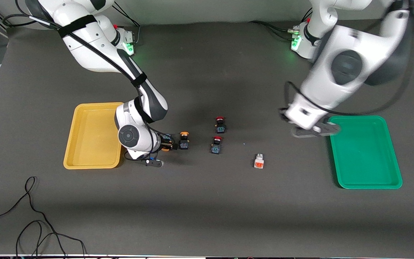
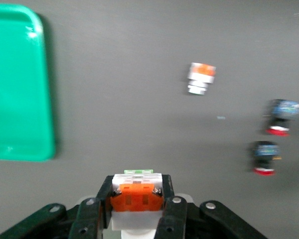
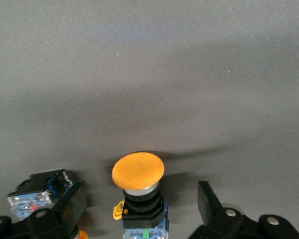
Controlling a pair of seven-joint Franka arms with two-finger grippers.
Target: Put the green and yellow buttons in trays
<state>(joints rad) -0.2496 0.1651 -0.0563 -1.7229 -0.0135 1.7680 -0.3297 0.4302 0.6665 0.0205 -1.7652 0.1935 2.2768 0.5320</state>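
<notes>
White button (image 1: 259, 161) on table, another (image 2: 137, 196) clamped in left tool (image 2: 137, 209)

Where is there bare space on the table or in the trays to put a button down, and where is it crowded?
Both the yellow tray and the green tray look bare inside. The mat nearer the front camera than the white button is free too. It is crowded mid-table, around the two red-capped buttons and the right gripper beside a yellow-capped button.

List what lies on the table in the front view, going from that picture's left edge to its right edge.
yellow tray → two yellow-capped buttons → two red-capped buttons, one nearer the camera, level in this order → white button → green tray.
</notes>
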